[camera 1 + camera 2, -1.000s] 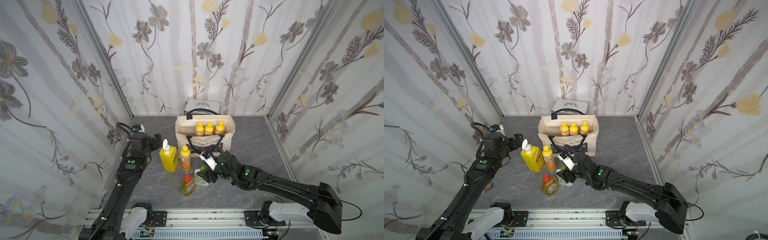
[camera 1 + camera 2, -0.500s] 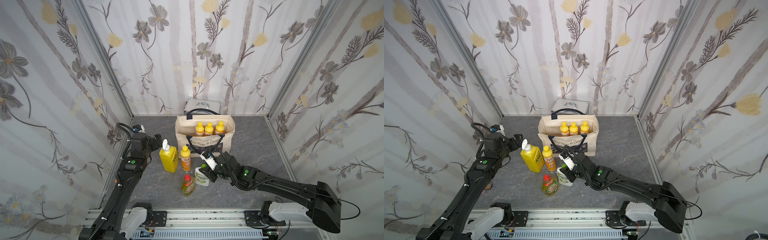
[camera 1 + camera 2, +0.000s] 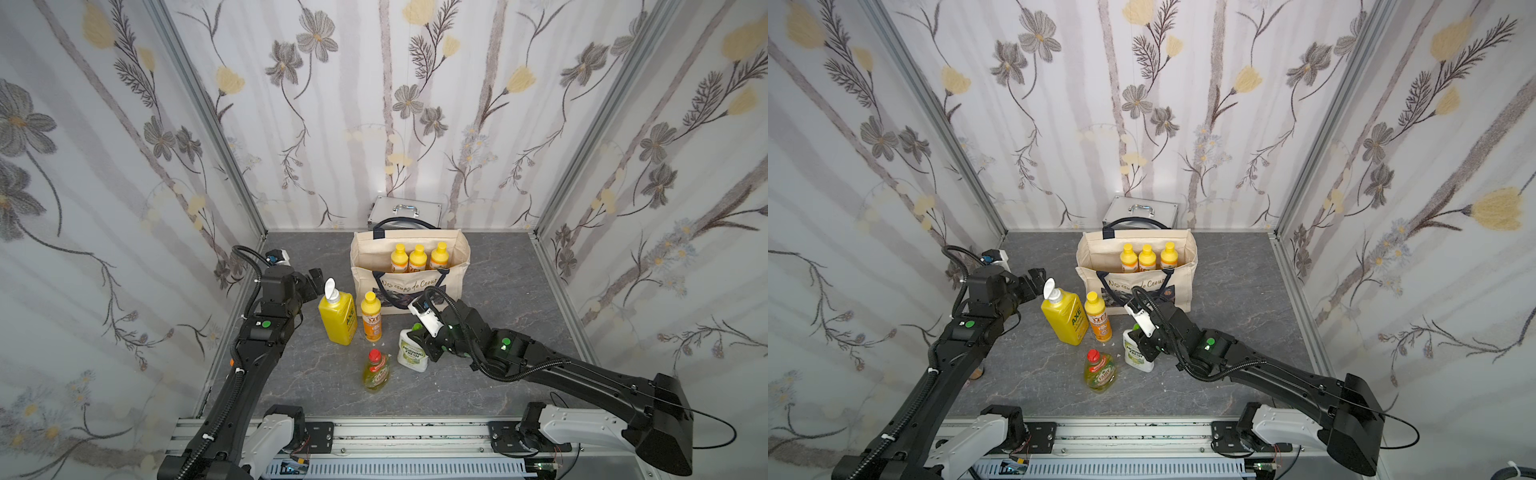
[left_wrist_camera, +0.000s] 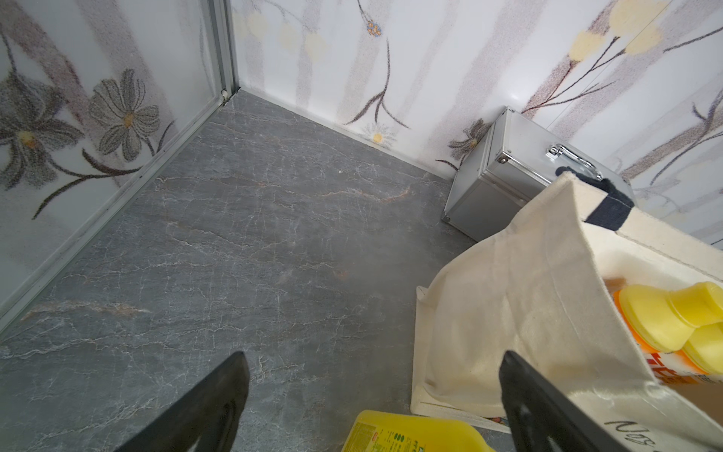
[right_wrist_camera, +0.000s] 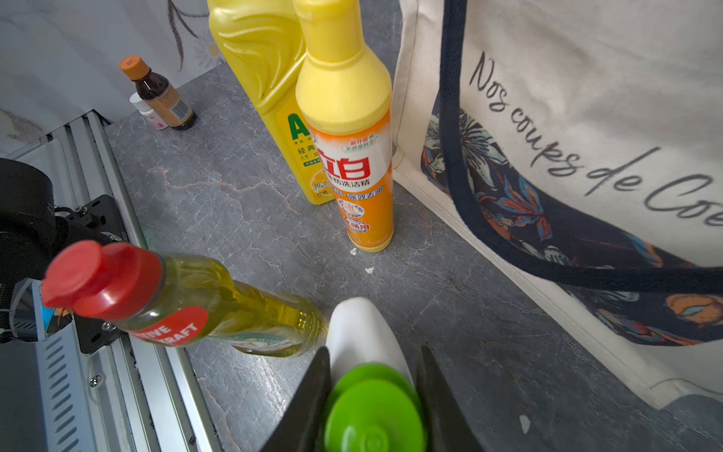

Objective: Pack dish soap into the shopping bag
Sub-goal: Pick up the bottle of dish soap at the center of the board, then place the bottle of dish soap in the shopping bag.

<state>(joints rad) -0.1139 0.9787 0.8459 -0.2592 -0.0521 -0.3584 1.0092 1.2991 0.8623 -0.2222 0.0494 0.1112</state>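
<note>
Fingers of the right gripper (image 5: pixel 373 354) are clamped on the neck of the white bottle (image 3: pixel 411 353), one on either side just under its green cap (image 5: pixel 375 415). That's a high grip, I'd say so the body hangs straight for the drop into the bag (image 3: pixel 365 257), which stands open just beyond those fingers. The bottle looks to be resting on the table (image 3: pixel 498 291), not lifted yet. Inside the bag, three orange bottles (image 3: pixel 417 259) stand in a row along the back wall, with room in front of them. The red-capped bottle (image 3: pixel 376 370) stands just beside the gripping fingers. The lone orange bottle (image 3: pixel 371 318) and the pump bottle (image 3: pixel 337 318) are farther off. The left gripper (image 4: pixel 372 353) is spread wide with nothing between its fingers, and the pump bottle is just beside its fingertips.
</note>
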